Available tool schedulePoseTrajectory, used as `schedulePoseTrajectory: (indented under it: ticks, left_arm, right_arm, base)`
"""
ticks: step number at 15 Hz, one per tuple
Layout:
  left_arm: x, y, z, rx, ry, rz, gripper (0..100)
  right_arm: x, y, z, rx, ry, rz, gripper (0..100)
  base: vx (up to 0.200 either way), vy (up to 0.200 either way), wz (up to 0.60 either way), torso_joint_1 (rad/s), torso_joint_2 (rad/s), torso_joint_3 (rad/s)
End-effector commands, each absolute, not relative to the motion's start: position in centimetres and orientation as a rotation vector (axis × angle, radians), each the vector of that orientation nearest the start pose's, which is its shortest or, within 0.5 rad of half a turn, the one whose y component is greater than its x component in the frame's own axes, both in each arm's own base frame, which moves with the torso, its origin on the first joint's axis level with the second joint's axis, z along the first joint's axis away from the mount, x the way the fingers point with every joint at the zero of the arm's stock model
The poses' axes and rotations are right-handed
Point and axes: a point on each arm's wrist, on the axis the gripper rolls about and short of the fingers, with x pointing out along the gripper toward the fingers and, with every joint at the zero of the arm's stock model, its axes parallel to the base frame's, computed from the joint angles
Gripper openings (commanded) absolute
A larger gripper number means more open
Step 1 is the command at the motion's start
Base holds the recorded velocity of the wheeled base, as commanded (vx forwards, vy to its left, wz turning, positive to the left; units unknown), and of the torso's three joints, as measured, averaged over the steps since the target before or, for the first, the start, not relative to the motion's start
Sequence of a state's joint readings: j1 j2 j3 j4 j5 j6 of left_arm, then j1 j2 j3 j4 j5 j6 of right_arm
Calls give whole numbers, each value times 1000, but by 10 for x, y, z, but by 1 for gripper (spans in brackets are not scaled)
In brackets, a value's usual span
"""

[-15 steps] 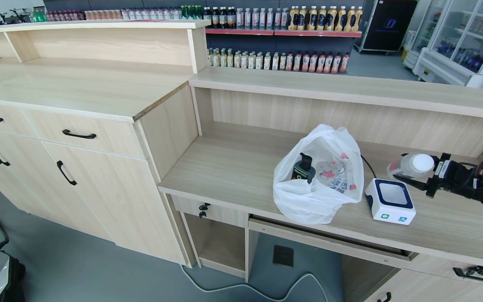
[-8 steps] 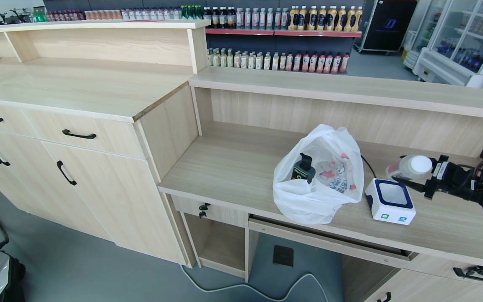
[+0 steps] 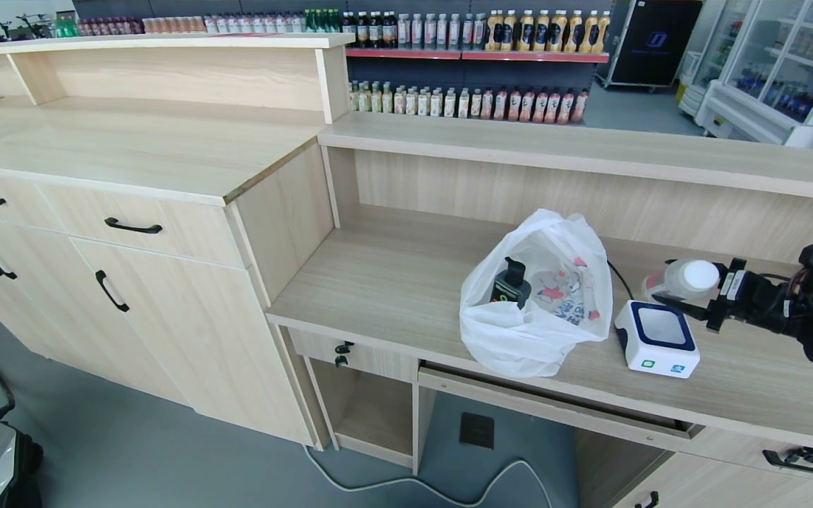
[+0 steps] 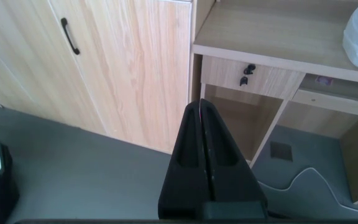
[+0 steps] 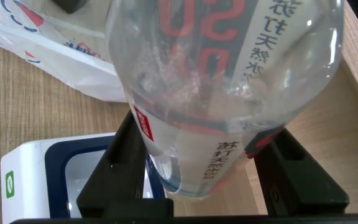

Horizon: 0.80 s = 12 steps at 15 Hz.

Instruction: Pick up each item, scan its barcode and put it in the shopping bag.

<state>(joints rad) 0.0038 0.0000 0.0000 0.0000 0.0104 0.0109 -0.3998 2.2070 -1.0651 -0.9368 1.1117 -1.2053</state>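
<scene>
One bottle [image 3: 682, 279] near scanner [image 3: 657, 337] — bag [image 3: 519, 339] beside

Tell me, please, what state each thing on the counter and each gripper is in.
shopping bag: open, standing, dark bottle inside.
clear bottle: held roughly upright above the counter, capped.
scanner: flat on the counter, window up.
right gripper: shut on the clear bottle.
left gripper: shut, empty.

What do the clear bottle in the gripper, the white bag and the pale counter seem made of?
The clear bottle: likely glossy plastic, see-through with highlights. The white bag: thin plastic film, translucent, crumpled. The pale counter: probably matt wood-grain laminate, or wood.
</scene>
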Motion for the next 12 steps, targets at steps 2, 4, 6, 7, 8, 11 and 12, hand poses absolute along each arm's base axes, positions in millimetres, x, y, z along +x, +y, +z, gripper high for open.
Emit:
schedulePoseTrajectory:
  ticks: [2,4,6,7,8,11,12]
  left_arm:
    - [-23,0,75,11,0,15,0]
    - [-23,0,75,11,0,15,0]
    - [-23,0,75,11,0,15,0]
    - [-23,0,75,11,0,15,0]
    - [-23,0,75,11,0,15,0]
    - [-23,0,75,11,0,15,0]
    - [-23,0,75,11,0,15,0]
  right_arm:
    - [385,-141,94,-1008,-288,700,0]
    - [386,-141,94,-1011,-291,700,0]
    - [386,-141,93,-1010,-289,700,0]
    - [385,-141,91,-1004,-285,704,0]
    - [386,-141,90,-1004,-283,703,0]
    - [386,-142,91,-1006,-284,700,0]
    - [386,-142,91,-1003,-283,701,0]
  base:
    - [0,0,0,0,0,0]
    - [0,0,0,0,0,0]
    - [0,0,0,0,0,0]
    - [0,0,0,0,0,0]
    - [0,0,0,0,0,0]
    - [0,0,0,0,0,0]
    - [0,0,0,0,0,0]
